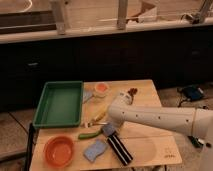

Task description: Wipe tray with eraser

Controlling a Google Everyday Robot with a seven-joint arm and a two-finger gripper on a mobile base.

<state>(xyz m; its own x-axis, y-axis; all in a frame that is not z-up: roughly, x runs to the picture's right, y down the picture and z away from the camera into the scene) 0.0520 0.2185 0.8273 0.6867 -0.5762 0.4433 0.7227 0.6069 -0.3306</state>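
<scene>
Wooden desk (150, 145), wiping not yet begun: the tray (59, 105) sits at the back-left corner, and the eraser (109, 130) lies mid-desk toward the front edge, apart from it.
The arm (160, 119) reaches in from the right edge; the gripper (113, 120) hangs just above the eraser. Its opening and any hold cannot be told.

Table (150, 146) w/ tray (59, 104), bowl (59, 151), sponge (95, 149), eraser (108, 130); gripper (111, 122) at eraser.

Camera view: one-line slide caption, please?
Gripper down by the eraser, outside the green tray; wiping not yet begun.

Beside the tray (60, 102), gripper (112, 123) hangs over eraser (108, 130)
</scene>
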